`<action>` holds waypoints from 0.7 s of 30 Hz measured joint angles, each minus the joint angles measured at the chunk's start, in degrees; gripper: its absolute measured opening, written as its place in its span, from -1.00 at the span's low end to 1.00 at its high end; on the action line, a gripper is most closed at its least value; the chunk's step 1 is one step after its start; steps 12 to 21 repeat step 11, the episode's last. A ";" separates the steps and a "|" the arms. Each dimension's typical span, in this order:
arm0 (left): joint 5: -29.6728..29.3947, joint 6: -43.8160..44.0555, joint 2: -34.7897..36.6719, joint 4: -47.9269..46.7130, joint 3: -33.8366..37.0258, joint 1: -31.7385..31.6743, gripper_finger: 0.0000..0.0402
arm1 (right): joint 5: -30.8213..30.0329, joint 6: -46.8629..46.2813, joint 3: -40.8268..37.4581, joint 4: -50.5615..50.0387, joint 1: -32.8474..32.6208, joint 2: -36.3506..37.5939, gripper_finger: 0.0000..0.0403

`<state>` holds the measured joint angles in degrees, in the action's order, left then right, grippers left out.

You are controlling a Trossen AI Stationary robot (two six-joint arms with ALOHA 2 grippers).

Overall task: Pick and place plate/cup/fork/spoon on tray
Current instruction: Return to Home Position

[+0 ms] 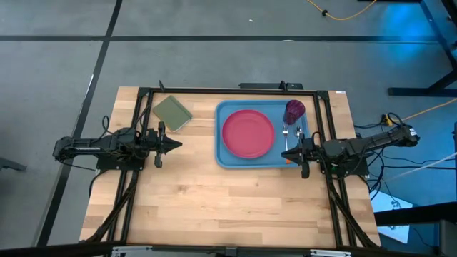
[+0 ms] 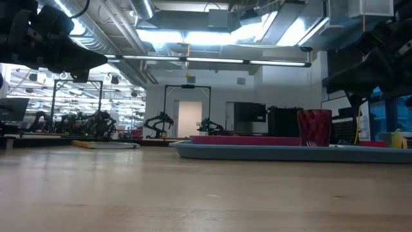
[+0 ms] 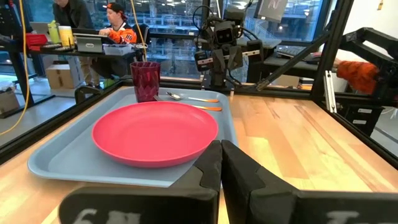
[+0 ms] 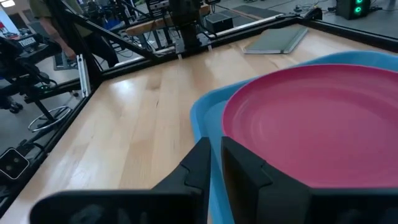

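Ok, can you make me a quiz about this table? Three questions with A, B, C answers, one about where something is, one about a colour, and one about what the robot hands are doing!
1. Where is the cup?
A. On the green pad
B. On the tray, in a corner beside the plate
C. On the bare wood

2. What colour is the plate?
A. Pink
B. Yellow
C. White

3. How are the jaws of the two grippers?
A. Both wide open
B. Left shut, right slightly open, holding nothing
C. Each holding a fork

Answers:
1. B: in the high view the cup stands inside the blue tray, near the fork and spoon.
2. A: the plate shows pink in every view.
3. B: the left gripper's fingers are closed together and the right gripper's are slightly open, with nothing between them in the wrist views.
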<state>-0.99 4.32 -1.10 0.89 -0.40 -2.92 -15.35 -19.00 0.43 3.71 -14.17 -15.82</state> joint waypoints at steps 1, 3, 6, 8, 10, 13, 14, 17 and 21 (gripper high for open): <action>0.00 0.00 0.00 0.00 0.00 0.00 -1.00 | 0.00 0.00 0.00 0.02 0.00 -0.02 -0.78; 0.00 -0.02 0.00 0.00 -0.01 0.00 -1.00 | 0.00 0.00 0.00 0.00 0.00 -0.04 -0.78; 0.00 -0.02 -0.01 0.00 0.00 0.00 -1.00 | 0.02 0.00 0.00 0.00 0.00 -0.04 -0.78; 0.00 -0.02 -0.02 0.00 -0.02 0.00 -1.00 | 0.07 0.00 0.00 0.00 0.00 -0.04 -0.78; 0.00 -0.02 -0.02 0.00 0.00 0.00 -1.00 | 0.25 0.00 0.00 0.00 0.00 -0.04 -0.78; 0.00 -0.02 0.00 0.00 0.00 0.00 -1.00 | 0.28 0.00 0.00 0.00 0.00 -0.04 -0.78; 0.00 -0.02 0.00 0.00 0.00 0.00 -1.00 | 0.28 0.00 0.00 0.00 0.00 -0.04 -0.78; 0.00 -0.02 0.00 0.00 0.00 0.00 -1.00 | 0.28 0.00 0.00 0.00 0.00 -0.04 -0.78; 0.00 -0.02 0.00 0.00 0.00 0.00 -1.00 | 0.28 0.00 0.00 0.00 0.00 -0.04 -0.78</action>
